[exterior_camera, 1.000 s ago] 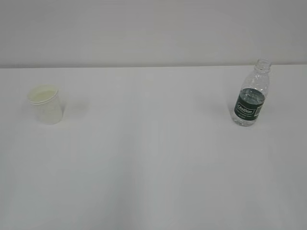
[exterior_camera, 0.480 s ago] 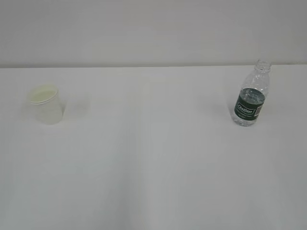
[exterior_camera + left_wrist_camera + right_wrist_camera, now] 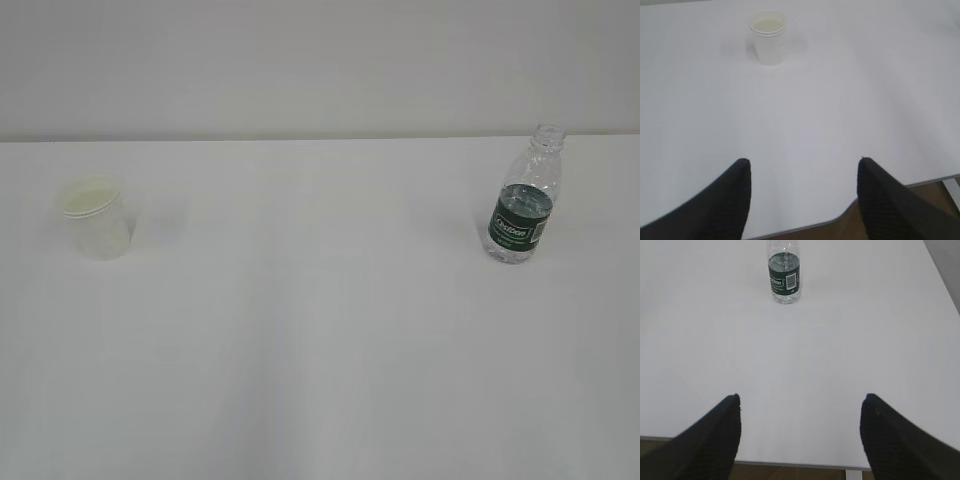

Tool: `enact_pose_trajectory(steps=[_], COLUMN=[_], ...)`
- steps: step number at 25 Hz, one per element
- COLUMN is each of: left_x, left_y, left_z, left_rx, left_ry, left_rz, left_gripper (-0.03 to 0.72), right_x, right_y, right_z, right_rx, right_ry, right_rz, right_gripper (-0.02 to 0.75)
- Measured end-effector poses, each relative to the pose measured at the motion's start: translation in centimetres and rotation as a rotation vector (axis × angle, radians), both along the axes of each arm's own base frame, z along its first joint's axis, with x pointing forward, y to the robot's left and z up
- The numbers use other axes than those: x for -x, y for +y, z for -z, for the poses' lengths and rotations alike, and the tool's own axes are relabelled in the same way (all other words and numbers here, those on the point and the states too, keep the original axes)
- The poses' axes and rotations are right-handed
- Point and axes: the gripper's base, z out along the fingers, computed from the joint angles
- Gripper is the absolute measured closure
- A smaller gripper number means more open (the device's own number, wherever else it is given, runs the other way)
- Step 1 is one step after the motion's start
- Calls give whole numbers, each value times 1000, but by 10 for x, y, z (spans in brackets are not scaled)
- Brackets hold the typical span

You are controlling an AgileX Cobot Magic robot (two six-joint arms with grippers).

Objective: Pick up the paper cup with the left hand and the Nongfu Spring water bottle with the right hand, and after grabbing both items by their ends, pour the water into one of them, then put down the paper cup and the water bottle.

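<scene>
While both sets of fingers gape empty, the paper cup (image 3: 768, 36) stands upright well ahead of the left hand (image 3: 802, 197), the Nongfu Spring water bottle (image 3: 784, 274) likewise ahead of the right hand (image 3: 800, 437).

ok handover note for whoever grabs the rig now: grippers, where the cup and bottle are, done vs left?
Left gripper: open, empty, back near the table's near edge, paper cup well ahead of it.
Right gripper: open, empty, water bottle ahead of it.
Cup upright on the table at left, bottle upright and uncapped at right, far apart.
Done: cannot tell from this moment; nothing is held.
Left: if not yet poured, grasp both, pour, set down.
</scene>
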Motion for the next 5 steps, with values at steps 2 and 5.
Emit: enact_pose_trajectory(steps=[2,5], left_x=[0,0], left_y=[0,0], left_z=[0,2], left_rx=[1,0], left_ry=[0,4], left_rz=[1,1], left_gripper=[214,214], right_x=[0,0], right_y=[0,0], right_z=[0,0], right_rx=[0,0], right_ry=[0,0], right_rz=[0,0], right_gripper=[183,183])
